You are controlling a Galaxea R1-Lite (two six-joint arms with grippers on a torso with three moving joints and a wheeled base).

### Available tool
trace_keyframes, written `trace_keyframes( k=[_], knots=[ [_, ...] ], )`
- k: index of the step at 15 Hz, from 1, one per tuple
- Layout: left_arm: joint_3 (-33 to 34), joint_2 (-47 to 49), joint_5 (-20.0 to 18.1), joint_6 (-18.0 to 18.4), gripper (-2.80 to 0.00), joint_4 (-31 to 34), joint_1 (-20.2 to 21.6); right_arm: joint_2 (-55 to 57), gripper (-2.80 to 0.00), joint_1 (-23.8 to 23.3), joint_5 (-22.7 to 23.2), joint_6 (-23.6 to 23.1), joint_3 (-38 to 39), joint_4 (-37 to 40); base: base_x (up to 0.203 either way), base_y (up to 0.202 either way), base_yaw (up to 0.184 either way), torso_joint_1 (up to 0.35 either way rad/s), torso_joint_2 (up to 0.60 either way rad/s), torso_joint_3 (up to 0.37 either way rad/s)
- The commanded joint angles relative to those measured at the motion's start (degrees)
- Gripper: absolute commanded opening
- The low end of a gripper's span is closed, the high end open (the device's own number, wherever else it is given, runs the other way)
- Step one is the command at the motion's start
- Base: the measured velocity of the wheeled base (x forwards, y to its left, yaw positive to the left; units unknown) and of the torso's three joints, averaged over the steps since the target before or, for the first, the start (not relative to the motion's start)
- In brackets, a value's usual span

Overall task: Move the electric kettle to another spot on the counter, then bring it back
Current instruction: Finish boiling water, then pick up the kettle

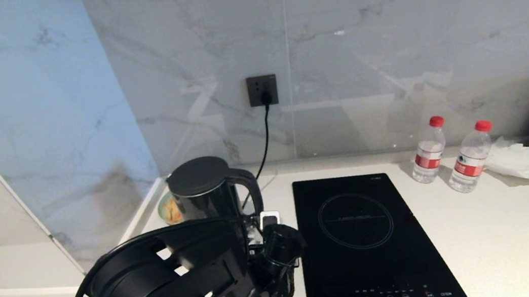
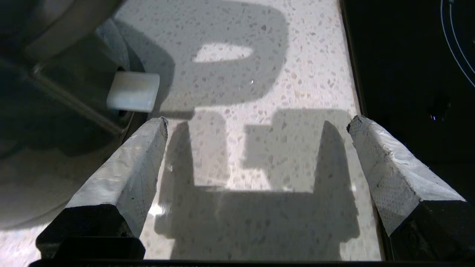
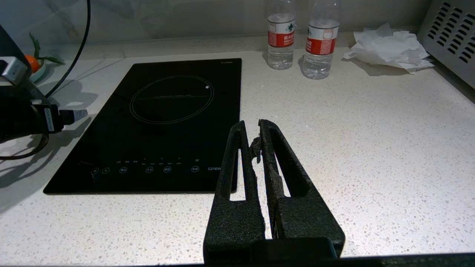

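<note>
Now your left hand (image 2: pixel 256 122) hangs wide open and empty over the counter (image 2: pixel 237 92), kettle (image 1: pixel 203 189) just beside one finger (image 2: pixel 122 170). Slide across so the handle (image 1: pixel 247 184) sits between both fingers, then close squarely. Right hand (image 3: pixel 253 128) rests closed, well clear.

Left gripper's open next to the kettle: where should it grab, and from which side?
Probably the loop handle. It sticks out of the electric kettle on the hob side, standing upright with an open gap behind it. Bring the left gripper in from that side, one finger through the loop. The glossy round body looks too wide and slippery.
</note>
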Motion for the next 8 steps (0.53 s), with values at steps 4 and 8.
trace_keyframes(
  k=[4,8],
  knots=[
    [9.05,-3.58,0.02,-0.21,0.0,-7.48,-3.18,0.0,-2.8,0.0,0.05,0.01,0.01,-0.02,0.0,0.0,0.0,0.0,0.0,0.0],
    [15.15,-9.75,-0.12,-1.39,0.0,-12.07,-3.4,0.0,-2.8,0.0,-0.03,0.01,0.01,-0.02,0.0,0.0,0.0,0.0,0.0,0.0]
  ],
)
